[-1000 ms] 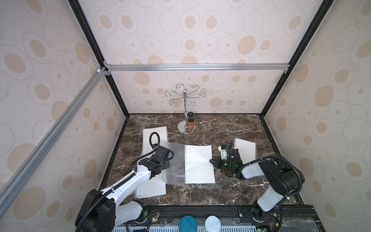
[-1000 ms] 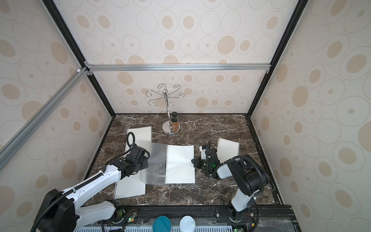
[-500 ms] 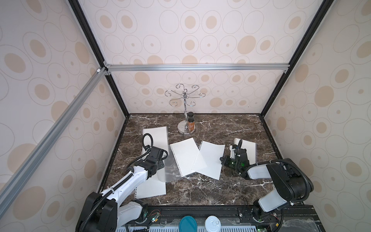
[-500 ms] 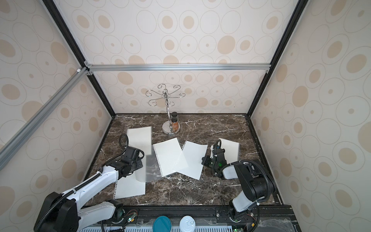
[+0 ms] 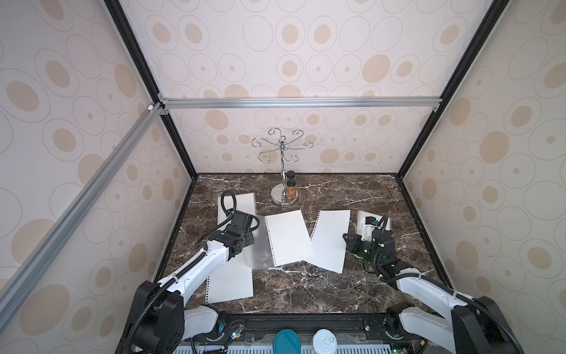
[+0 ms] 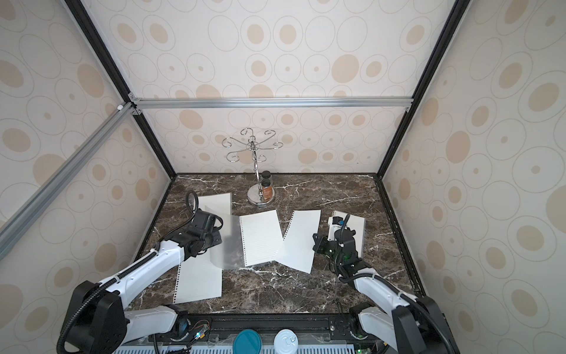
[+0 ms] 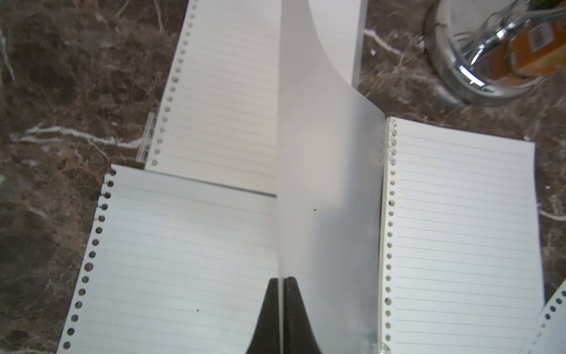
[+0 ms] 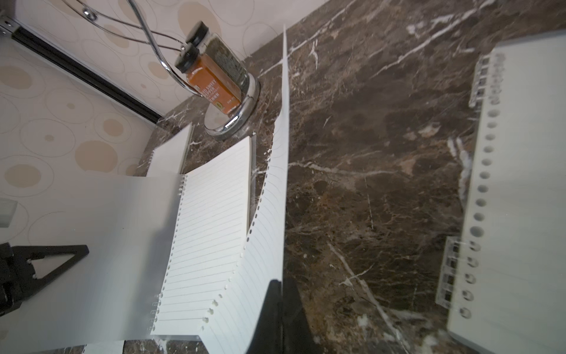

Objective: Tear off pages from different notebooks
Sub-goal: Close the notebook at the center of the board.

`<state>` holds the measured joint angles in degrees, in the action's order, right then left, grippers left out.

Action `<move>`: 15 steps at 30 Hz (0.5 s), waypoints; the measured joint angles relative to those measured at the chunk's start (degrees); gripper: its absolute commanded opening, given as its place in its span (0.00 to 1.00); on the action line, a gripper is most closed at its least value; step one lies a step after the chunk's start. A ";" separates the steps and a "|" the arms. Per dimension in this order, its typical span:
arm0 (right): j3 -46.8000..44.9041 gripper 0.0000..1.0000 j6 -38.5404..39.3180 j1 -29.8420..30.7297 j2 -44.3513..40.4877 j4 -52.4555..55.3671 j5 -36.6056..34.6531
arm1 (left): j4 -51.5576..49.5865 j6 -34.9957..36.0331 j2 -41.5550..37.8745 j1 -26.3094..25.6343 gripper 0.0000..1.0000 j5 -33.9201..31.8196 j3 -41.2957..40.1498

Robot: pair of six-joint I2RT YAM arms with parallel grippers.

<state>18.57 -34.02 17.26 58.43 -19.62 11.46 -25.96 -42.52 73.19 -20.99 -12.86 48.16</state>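
The only print in view is on the spice jar (image 8: 211, 82): an orange label with white lettering too blurred to read, and a barcode that shows in the left wrist view. The jar sits on the base of a chrome hook stand (image 5: 283, 171) at the back of the dark marble tabletop (image 5: 337, 294).

The middle notebook (image 5: 288, 237) lies open at the centre, showing white lined paper with its binding on the left edge. Its translucent grey cover (image 7: 330, 184) is lifted, and the left hand (image 7: 281, 280) is pressed together on the cover's edge.

The right hand (image 8: 281, 283) pinches one edge of a torn page (image 5: 329, 239). This is a thin lined sheet, off the binding and curving upward, and its punched edge overlaps the notebook's right lower corner.

A small notebook (image 5: 361, 216) lies to the right, partly hidden by the right arm. A large notebook (image 5: 242, 203) lies at the back left. Near the front left, a loose page (image 5: 229, 282) lies flat with its holes along its left edge.
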 measured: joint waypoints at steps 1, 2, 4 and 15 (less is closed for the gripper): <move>0.00 0.00 0.31 0.00 -2.32 1.55 -0.28 | 0.11 0.04 1.20 0.00 0.00 0.37 2.16; -0.02 0.00 0.52 -0.04 -4.22 2.91 -0.57 | 0.24 0.13 2.45 0.00 0.00 0.83 4.15; -0.02 0.00 0.79 -0.04 -6.95 5.29 -0.74 | 0.31 0.20 4.81 0.00 0.00 1.40 7.67; -0.04 0.00 0.83 -0.09 -10.47 11.72 -0.04 | -7.30 2.49 21.77 0.55 0.00 -6.45 31.89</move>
<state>18.52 -33.19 17.17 47.97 -7.90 11.42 -33.26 -40.03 94.96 -20.45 -19.31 80.05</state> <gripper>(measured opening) 0.042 0.047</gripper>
